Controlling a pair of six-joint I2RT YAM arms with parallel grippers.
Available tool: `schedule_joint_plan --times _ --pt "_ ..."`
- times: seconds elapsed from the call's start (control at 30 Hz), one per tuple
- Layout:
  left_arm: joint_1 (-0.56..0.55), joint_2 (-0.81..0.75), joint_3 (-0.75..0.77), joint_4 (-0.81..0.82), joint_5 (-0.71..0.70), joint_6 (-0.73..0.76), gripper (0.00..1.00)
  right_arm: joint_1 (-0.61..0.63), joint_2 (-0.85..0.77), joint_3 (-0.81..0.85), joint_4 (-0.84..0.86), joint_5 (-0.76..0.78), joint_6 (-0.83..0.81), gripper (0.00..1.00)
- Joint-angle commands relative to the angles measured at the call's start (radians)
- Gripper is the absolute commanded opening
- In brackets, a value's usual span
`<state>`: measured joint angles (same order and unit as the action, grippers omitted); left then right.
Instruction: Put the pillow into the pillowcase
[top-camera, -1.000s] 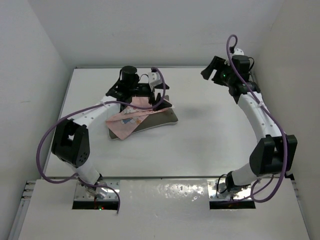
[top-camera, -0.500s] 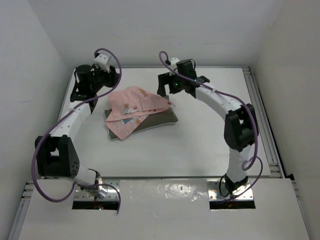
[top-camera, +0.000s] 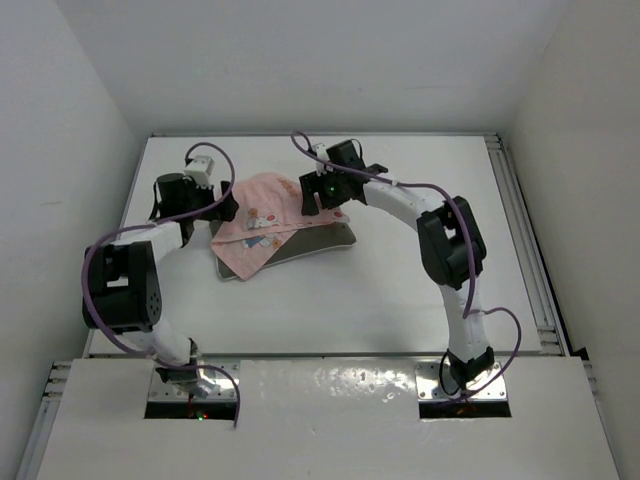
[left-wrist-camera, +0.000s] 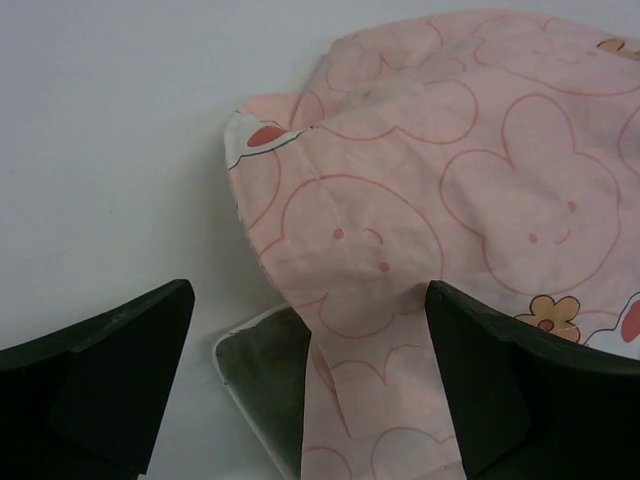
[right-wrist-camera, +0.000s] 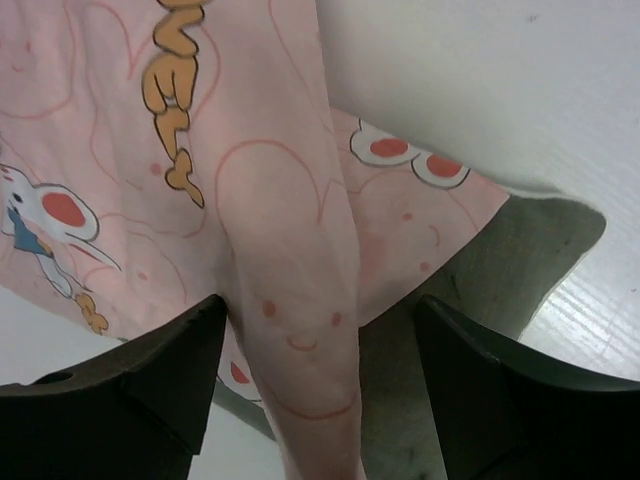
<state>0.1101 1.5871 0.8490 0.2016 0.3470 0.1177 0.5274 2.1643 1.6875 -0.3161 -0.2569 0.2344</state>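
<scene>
Pillowcase (top-camera: 262, 215) lies rumpled across the far left part of the pillow (top-camera: 322, 240) on the surface (top-camera: 400, 285). The pillow is not inside it, and its near edge and right end are bare. My left tool (left-wrist-camera: 308, 290) stands wide, straddling the cloth's edge above a pillow corner and gripping nothing. My right tool (right-wrist-camera: 320, 305) is spread too, a pink fold lying loose between its fingers.

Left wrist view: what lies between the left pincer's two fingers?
In the left wrist view, the open left pincer straddles a pillowcase fold draped over a grey pillow corner, plus a strip of table.
</scene>
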Motion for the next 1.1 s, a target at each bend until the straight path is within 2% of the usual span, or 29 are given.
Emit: schedule_joint_plan --times 0.0,0.07,0.13,0.17,0.2,0.23,0.27,0.33,0.37,0.5,0.57,0.63,0.77,0.9,1.03,1.07 --pt "-0.009 0.028 -0.022 0.122 0.081 0.04 1.0 0.008 -0.092 -0.04 0.041 -0.001 0.009 0.72" --pt "-0.032 0.043 -0.016 0.163 0.17 0.022 0.99 0.009 -0.101 -0.054 0.04 -0.001 0.009 0.69" --pt "-0.056 0.057 -0.001 0.192 0.211 0.004 0.89 0.01 -0.104 -0.058 0.034 -0.001 0.008 0.63" --pt "-0.062 0.065 0.001 0.203 0.217 -0.003 0.78 0.011 -0.104 -0.058 0.032 -0.001 0.009 0.58" --pt "-0.067 0.071 0.004 0.217 0.231 -0.004 0.72 0.01 -0.107 -0.057 0.025 -0.001 0.006 0.5" --pt "-0.07 0.073 0.004 0.217 0.233 -0.003 0.59 0.008 -0.109 -0.057 0.023 -0.001 0.003 0.45" --pt "-0.075 0.073 0.005 0.216 0.23 -0.003 0.34 0.009 -0.11 -0.055 0.019 0.001 0.0 0.4" --pt "-0.073 0.071 0.012 0.2 0.222 -0.004 0.13 0.009 -0.118 -0.054 0.023 0.007 -0.01 0.32" --pt "-0.069 0.068 0.013 0.191 0.216 -0.004 0.0 0.011 -0.119 -0.046 0.023 0.011 -0.017 0.26" --pt "-0.053 0.03 0.039 0.188 0.155 -0.033 0.0 0.017 -0.12 -0.005 0.025 0.015 -0.041 0.11" --pt "-0.009 0.013 0.074 0.196 0.159 -0.061 0.0 0.019 -0.12 0.03 0.025 0.012 -0.041 0.04" --pt "0.061 -0.016 0.174 0.193 0.188 -0.108 0.0 0.026 -0.123 0.055 0.034 -0.007 -0.043 0.0" --pt "0.206 -0.05 0.449 0.18 0.225 -0.269 0.0 0.062 -0.133 0.106 0.136 -0.044 -0.03 0.0" --pt "0.383 -0.071 0.599 0.251 0.3 -0.419 0.0 0.135 -0.112 0.142 0.265 -0.172 0.003 0.0" --pt "0.471 -0.144 0.625 0.389 0.432 -0.496 0.0 0.192 -0.095 0.16 0.421 -0.395 0.107 0.0" --pt "0.483 -0.168 0.633 0.41 0.461 -0.509 0.0 0.197 -0.095 0.128 0.56 -0.472 0.226 0.0"
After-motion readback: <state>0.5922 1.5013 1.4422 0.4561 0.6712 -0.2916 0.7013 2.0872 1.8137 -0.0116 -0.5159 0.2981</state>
